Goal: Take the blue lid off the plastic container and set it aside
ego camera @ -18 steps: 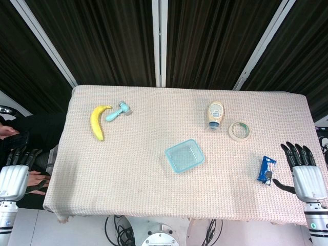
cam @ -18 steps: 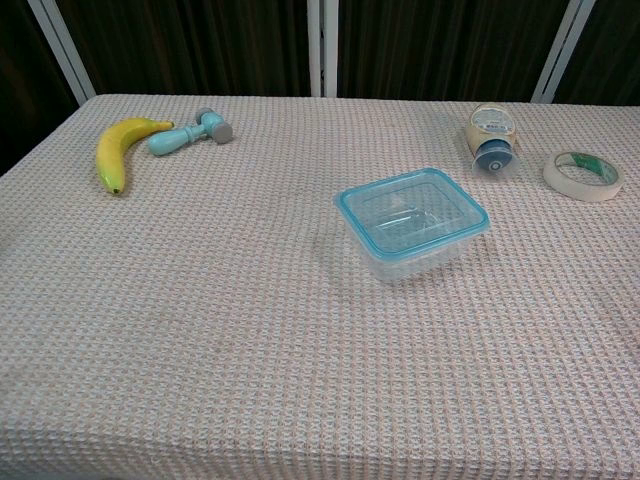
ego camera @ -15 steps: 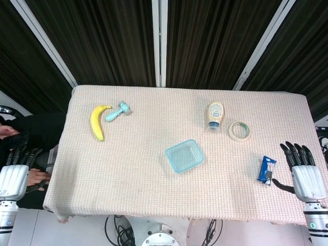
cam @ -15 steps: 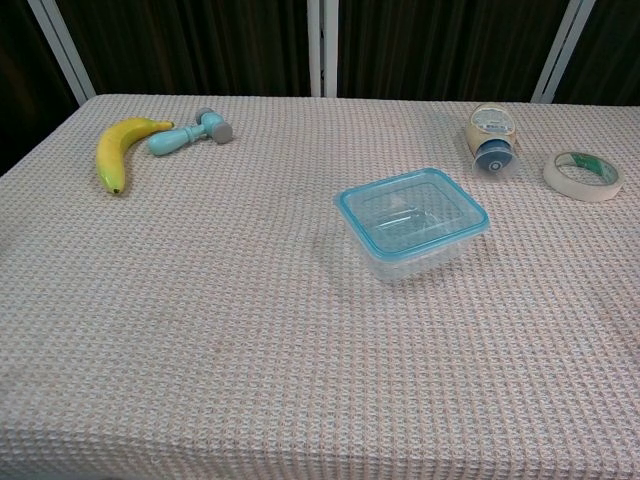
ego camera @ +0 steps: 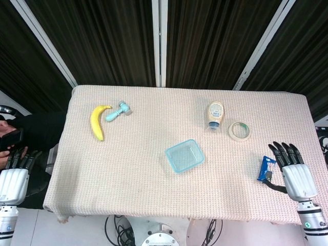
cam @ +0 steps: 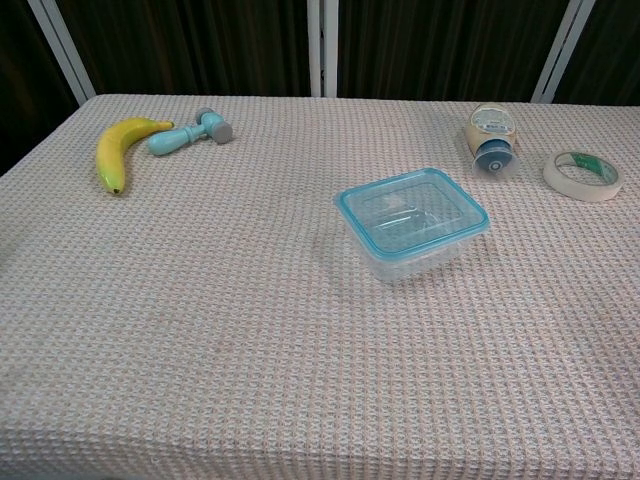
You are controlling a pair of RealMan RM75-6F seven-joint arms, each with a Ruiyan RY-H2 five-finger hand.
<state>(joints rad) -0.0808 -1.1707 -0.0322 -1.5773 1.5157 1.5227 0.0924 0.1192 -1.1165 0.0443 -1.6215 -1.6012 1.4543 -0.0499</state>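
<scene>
Plastic container point(cam: 412, 227) sits mid tabletop point(cam: 200, 330), blue lid point(cam: 411, 211) on. Right robot hand point(ego camera: 290, 169) and left robot hand point(ego camera: 13, 174) both wide, holding nothing, at the tabletop's sides.

The clear plastic container point(cam: 412, 228) sits mid-table, its blue lid point(cam: 411, 211) on (closed).

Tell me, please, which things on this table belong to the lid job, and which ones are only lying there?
For the job: plastic container, blue lid on it, right hand, left hand.

Only lying there: banana, small teal tool, squeeze bottle, tape roll, blue packet.
</scene>
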